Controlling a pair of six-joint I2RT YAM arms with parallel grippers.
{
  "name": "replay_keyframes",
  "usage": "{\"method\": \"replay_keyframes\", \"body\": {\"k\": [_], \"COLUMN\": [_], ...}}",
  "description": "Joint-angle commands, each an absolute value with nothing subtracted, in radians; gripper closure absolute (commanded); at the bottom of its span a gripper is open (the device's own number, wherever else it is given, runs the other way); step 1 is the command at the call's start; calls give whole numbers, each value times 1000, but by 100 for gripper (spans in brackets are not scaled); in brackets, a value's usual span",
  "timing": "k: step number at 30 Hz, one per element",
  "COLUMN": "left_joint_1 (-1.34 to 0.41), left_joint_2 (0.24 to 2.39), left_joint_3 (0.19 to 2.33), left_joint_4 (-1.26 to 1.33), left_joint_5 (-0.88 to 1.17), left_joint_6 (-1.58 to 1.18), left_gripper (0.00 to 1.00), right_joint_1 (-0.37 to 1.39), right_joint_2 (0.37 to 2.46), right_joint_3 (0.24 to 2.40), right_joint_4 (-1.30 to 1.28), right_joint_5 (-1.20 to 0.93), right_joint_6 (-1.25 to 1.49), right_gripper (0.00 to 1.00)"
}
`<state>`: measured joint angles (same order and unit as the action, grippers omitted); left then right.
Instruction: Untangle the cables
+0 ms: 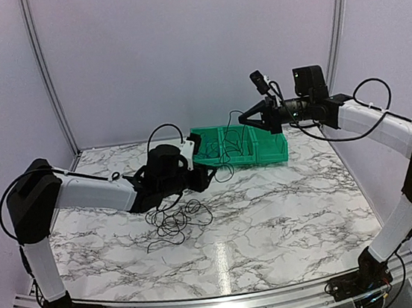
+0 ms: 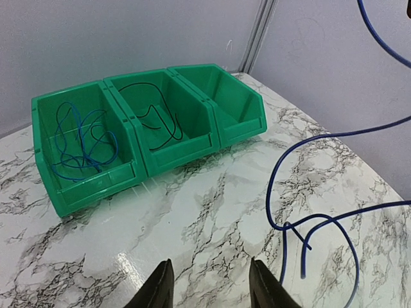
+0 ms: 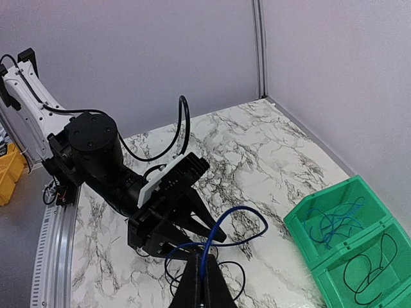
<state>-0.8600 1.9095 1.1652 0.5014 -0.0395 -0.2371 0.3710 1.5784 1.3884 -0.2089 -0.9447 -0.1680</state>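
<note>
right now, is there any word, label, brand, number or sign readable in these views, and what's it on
None: no text can be read in any view.
green bins: plain, no labels.
blue cable held in the right jaws: no print visible.
white wrist plate on the left arm: blank.
marble table: only veining.

The table [image 1: 273, 213] has a white marble pattern veined in grey and black. The bins [image 2: 96, 186] are bright green. The blue cable [image 2: 268, 199] is a deep royal shade, and the tangle [image 1: 175, 219] is black. The arms [image 1: 94, 194] are white with black joints. The walls [image 1: 178, 52] are pale lilac-grey.
</note>
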Motion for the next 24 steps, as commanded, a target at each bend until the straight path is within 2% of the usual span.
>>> {"method": "replay_keyframes", "body": {"k": [1,11,14,20,24], "left_joint_1": [-858,-858,-857,-860,-865], "left_joint_2": [1899,1746,1739,1791,1841], "left_joint_3": [1177,1024,1016,1049,1097], "left_joint_4": [493,504,511,577,578], "left_joint_5": [-46,-258,-212,42,88], "left_joint_6": [-280,-347,-344,-329,-337], "left_gripper": [58,51,50,48,50], "right_joint_1": [370,370,372,377,379], "right_joint_2": [1590,1600,1603,1609,1607], "right_joint_3": [1391,1394,1394,1394,1396], "right_joint_4": [-185,-192,-193,-198,-198], "right_joint_5": [-957,-951,-950,-948,-948], "right_joint_6": [-166,-179,-181,-187,-187], "right_gripper": [100,100,100,100,100]}}
